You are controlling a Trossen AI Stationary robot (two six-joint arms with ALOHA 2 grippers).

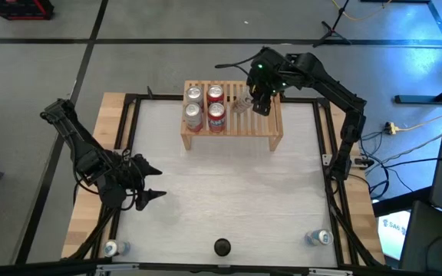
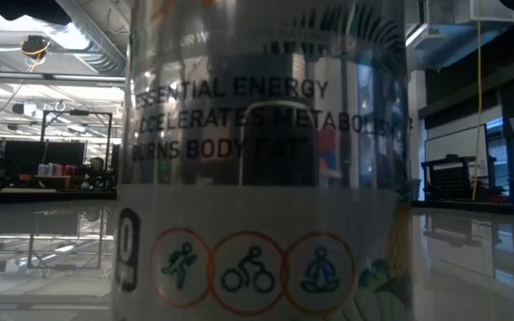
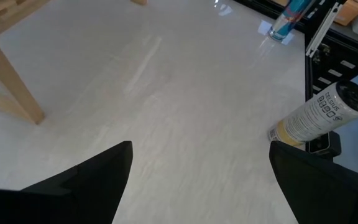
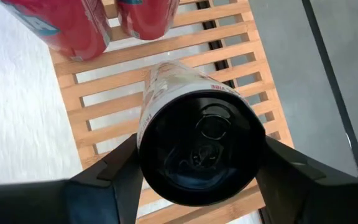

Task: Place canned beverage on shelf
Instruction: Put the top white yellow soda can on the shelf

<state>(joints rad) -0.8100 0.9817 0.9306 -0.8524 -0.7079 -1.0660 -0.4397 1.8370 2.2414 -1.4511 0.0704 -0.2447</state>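
The light-wood shelf (image 1: 263, 126) stands at the table's far side, with several red and silver cans (image 1: 206, 107) upright on the left part of its slatted top. My right gripper (image 1: 258, 98) is over the shelf's right part, shut on a pale patterned can with a black top (image 4: 197, 149). This can also shows in the high view (image 1: 242, 104). My left gripper (image 1: 153, 182) hangs open and empty over the table's left side, and its wrist view (image 3: 197, 180) shows only bare table between its fingers. My right gripper pinches the can's side wall just below its black top (image 4: 143, 134) between its two fingers, one on each side. The fingers come from above, pointing down. The can is tilted, its lower end (image 4: 166, 71) at the slats; whether it rests on them I cannot tell.
A black-topped white can (image 1: 222, 246) stands at the middle of the table's near edge, fills the low view (image 2: 266, 178) and shows in the left wrist view (image 3: 319, 115). Two blue-and-silver cans stand at the near corners (image 1: 112, 248) (image 1: 319, 238). The table's middle (image 1: 229, 184) is bare.
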